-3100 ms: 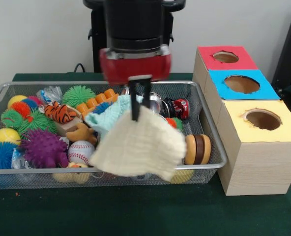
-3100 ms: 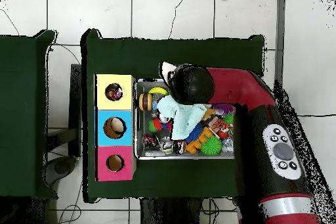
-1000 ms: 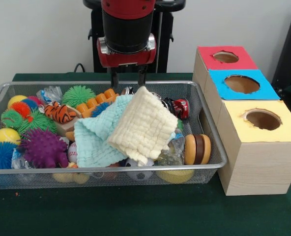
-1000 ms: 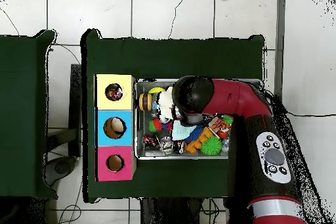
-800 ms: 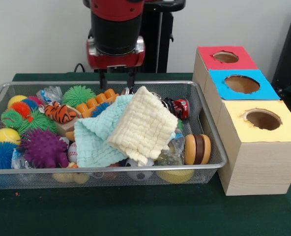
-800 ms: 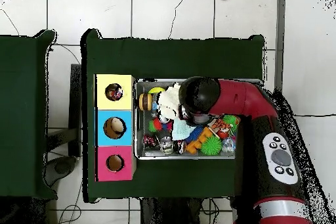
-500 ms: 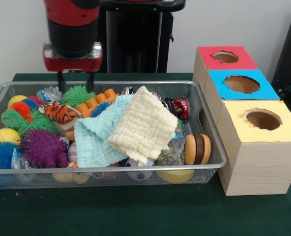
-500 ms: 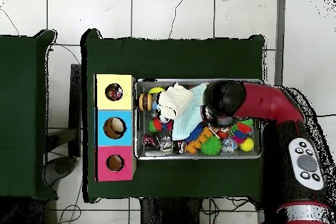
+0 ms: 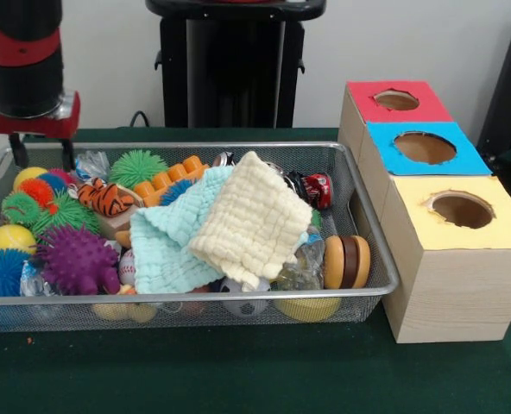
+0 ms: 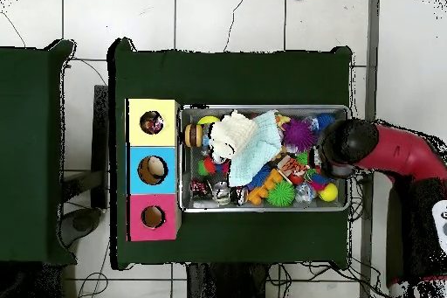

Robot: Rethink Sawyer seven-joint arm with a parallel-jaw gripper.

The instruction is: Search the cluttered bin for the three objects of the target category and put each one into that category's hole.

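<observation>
The silver wire mesh bin (image 9: 238, 298) is full of toys; it also shows in the overhead view (image 10: 262, 210). A cream knitted cloth (image 9: 251, 220) lies on a teal cloth (image 9: 160, 250) in its middle. My gripper (image 9: 42, 153) is open and empty, above the bin's left end. In the overhead view the arm's head (image 10: 345, 146) covers the gripper at the bin's right end. Wooden boxes right of the bin have a red top (image 9: 396, 101), a blue top (image 9: 424, 148) and a yellow top (image 9: 461, 210), each with a round hole.
In the bin lie a purple spiky ball (image 9: 74, 259), a green spiky ball (image 9: 137, 166), a tiger toy (image 9: 104, 197), an orange ridged toy (image 9: 169, 179), a soda can (image 9: 314, 190) and a wooden disc stack (image 9: 348, 261). The black pedestal (image 9: 234, 69) stands behind.
The gripper let go of the cream cloth, which now lies on the teal cloth. The arm went down and moved to the picture's left in the front view, to the bin's left end.
</observation>
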